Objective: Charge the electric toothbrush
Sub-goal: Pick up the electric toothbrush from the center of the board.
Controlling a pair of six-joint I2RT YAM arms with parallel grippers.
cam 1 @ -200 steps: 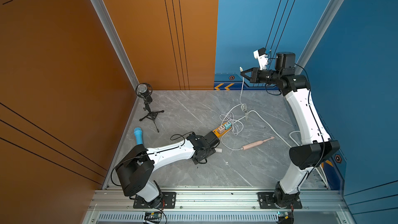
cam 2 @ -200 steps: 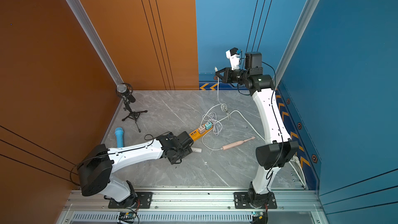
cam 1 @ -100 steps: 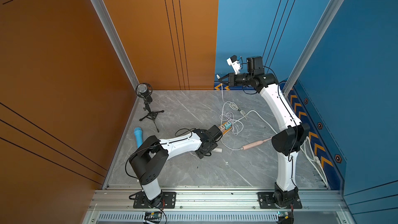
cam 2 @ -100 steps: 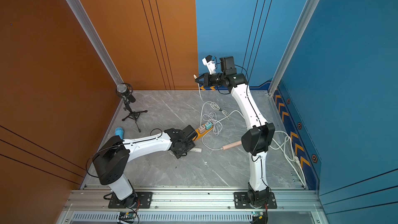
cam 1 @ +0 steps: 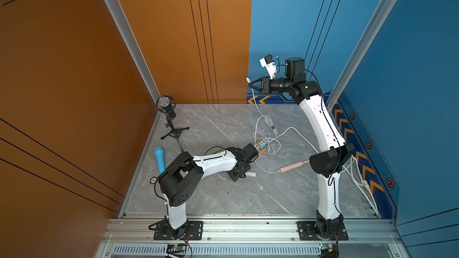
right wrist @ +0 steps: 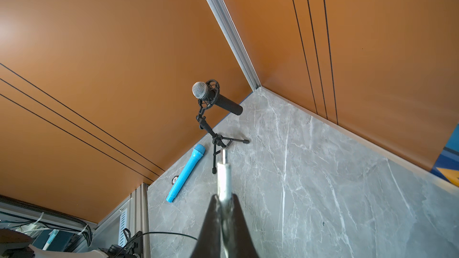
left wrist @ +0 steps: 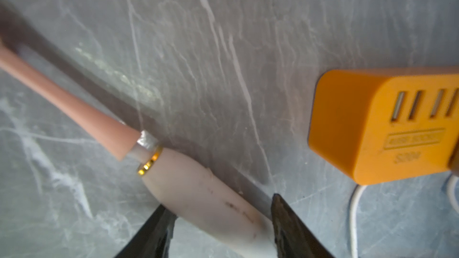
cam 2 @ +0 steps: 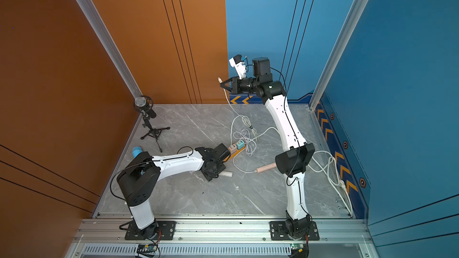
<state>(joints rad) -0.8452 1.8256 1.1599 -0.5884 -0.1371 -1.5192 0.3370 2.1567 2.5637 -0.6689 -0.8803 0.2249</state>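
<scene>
Swinging the raised right gripper [cam 1: 249, 84] across toward the orange wall [cam 1: 173, 45] over the last second, keeping it pinched tight on the charging plug [right wrist: 224, 174]. Leaving the toothbrush [left wrist: 193, 187] lying flat on the marble table [left wrist: 248, 45], with pink neck pointing away and pale handle running between the fingers [left wrist: 283, 222] of the left gripper [left wrist: 219, 203]. Bracketing that handle rather than squeezing it yet, judging by the sliver of shadow showing at one side; touching or nearly touching at the other, hard to tell. Lying apart from, yet just beside, the orange power strip [left wrist: 372, 130], with its blank end facing the brush. Trailing white cable [cam 1: 255, 103] from the plug down into the tangle by the strip. Probably meaning: steadying the handle below, getting ready for bringing the plug down for mating; not charging anything so far.
</scene>
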